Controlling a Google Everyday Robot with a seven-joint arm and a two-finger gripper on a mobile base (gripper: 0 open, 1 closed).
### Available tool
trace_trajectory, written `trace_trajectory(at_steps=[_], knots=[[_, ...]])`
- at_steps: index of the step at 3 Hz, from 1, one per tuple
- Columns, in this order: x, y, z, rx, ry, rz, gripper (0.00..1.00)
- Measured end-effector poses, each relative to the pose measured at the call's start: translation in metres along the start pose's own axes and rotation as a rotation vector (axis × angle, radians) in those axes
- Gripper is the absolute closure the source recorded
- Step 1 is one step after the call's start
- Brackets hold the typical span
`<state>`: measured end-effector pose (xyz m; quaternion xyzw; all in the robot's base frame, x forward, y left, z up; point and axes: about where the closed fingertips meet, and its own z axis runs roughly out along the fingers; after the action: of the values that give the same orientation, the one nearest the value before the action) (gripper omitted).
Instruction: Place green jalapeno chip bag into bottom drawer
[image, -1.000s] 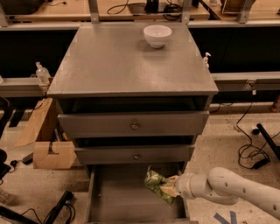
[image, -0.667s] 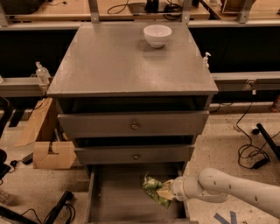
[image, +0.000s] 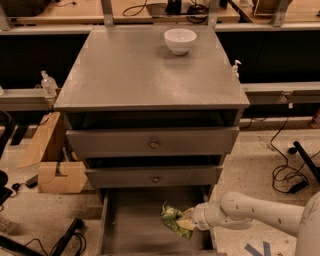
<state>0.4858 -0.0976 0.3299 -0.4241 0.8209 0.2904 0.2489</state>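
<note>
The green jalapeno chip bag (image: 174, 219) is crumpled, green with pale print, and hangs over the right side of the open bottom drawer (image: 131, 220), a deep plain grey tray pulled out at the foot of the cabinet. My gripper (image: 190, 220) comes in from the right on a white arm and is shut on the bag's right edge. Whether the bag touches the drawer floor I cannot tell. The two knobbed drawers above are nearly shut.
A white bowl (image: 180, 40) stands at the back of the grey cabinet top (image: 145, 75). Cardboard boxes (image: 50, 160) lie on the floor to the left. Cables (image: 287, 170) trail on the floor to the right. Workbenches run behind.
My gripper and the bag have moved down and a little left, further in over the bottom drawer. Nothing else has moved.
</note>
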Motion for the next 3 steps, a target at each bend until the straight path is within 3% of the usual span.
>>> trace_trajectory(at_steps=[2,3], knots=[[-0.0004,0.0027,0.0025,-0.006,0.0,-0.001,0.59],[-0.0006,0.0044,0.0046,-0.011,0.0,-0.001,0.28]])
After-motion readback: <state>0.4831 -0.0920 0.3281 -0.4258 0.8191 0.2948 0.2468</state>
